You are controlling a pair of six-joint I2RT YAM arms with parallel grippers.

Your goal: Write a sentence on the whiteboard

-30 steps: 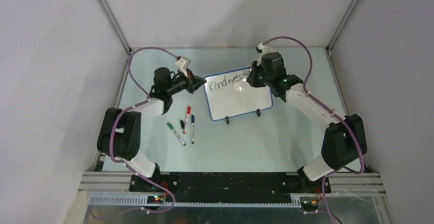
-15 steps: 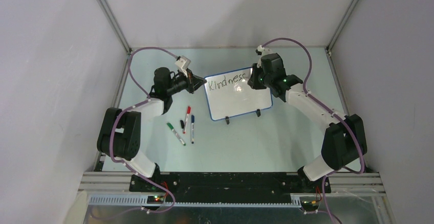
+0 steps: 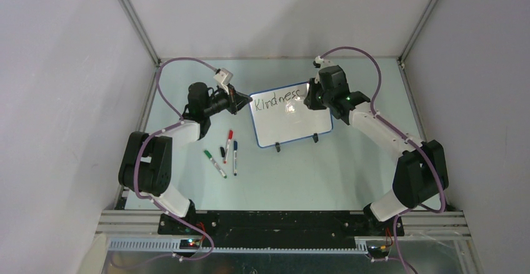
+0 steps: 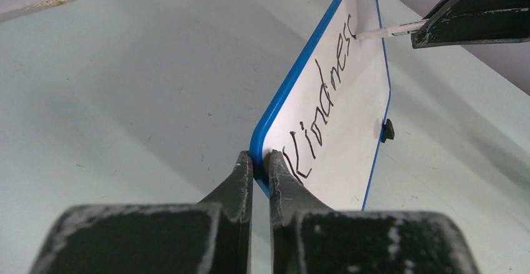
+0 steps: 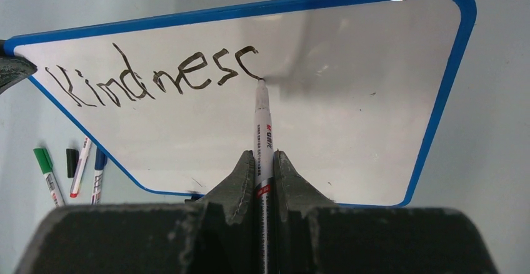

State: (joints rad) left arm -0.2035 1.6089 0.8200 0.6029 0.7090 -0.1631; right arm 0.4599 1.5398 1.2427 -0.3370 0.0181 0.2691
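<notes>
Top external view: two arms, one whiteboard, three capped markers and one loose cap on the table, plus a fourth marker in a grip. The whiteboard stands propped on its two black feet at the far middle of the table, between the two grippers. The left gripper is at its far-left corner, its jaws narrowed onto the blue rim, one finger on each face of the board. The right gripper is at the far-right part of the board, its jaws pinched tight on a white-barrelled marker that points away from the wrist, with the tip touching the white surface. One line of black writing runs along the board's far edge from the left gripper's corner to the marker tip. It reads "Kindnes" followed by a curved, c-like stroke that ends at the tip. On the table to the left of the board and nearer the arm bases lie a green marker, a red marker and a blue marker, close together. A small black cap lies between the green and red ones.
</notes>
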